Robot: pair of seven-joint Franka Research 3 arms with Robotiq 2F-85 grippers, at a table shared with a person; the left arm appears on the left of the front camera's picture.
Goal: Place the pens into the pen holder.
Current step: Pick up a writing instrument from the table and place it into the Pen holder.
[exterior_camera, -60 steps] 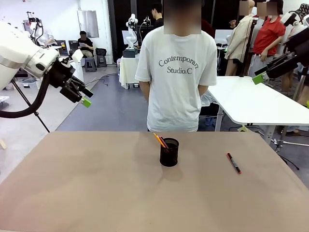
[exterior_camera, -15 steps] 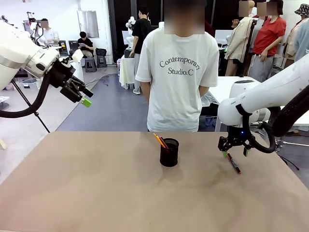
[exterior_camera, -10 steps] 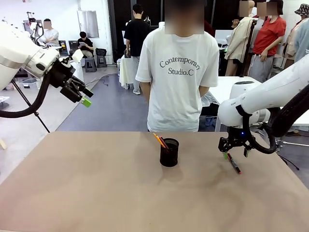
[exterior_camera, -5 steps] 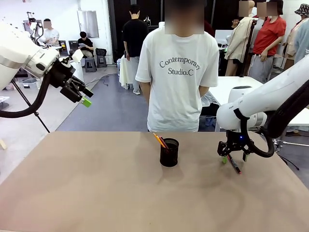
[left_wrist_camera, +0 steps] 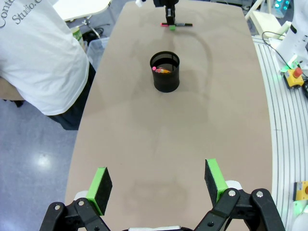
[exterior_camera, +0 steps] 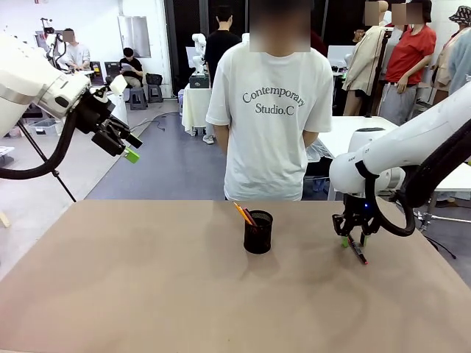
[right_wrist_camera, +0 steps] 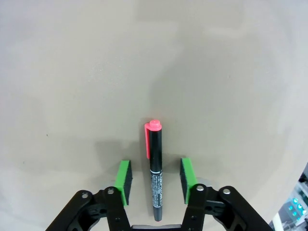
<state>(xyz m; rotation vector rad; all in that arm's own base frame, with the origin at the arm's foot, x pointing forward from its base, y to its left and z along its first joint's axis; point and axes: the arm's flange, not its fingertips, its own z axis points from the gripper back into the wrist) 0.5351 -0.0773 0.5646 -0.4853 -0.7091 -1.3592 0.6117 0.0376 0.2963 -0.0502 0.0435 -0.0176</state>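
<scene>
The red-and-black marker pen (right_wrist_camera: pixel 154 173) lies flat on the tan table (exterior_camera: pixel 147 279), right of the middle. My right gripper (exterior_camera: pixel 353 240) is down over it, and its green pads (right_wrist_camera: pixel 124 180) stand on either side of the barrel with a narrow gap on each side. The black mesh pen holder (exterior_camera: pixel 258 232) stands mid-table with the yellow-orange pencil (exterior_camera: pixel 240 212) and the reddish-pink pen (exterior_camera: pixel 249 216) leaning in it. My left gripper (exterior_camera: pixel 126 149) hangs open, high above the table's left side, holding nothing. From the left wrist I look down on the pen holder (left_wrist_camera: pixel 165 72) and the marker (left_wrist_camera: pixel 177 24).
A person in a white T-shirt (exterior_camera: pixel 268 110) stands at the far edge behind the holder, with arms held back. A white table (exterior_camera: pixel 383 158) stands beyond the right corner. Bare tabletop lies to the left and front of the holder.
The right arm has come down from high at the right onto the marker. Over the last half second its fingers have narrowed around the barrel. The left arm has held still.
</scene>
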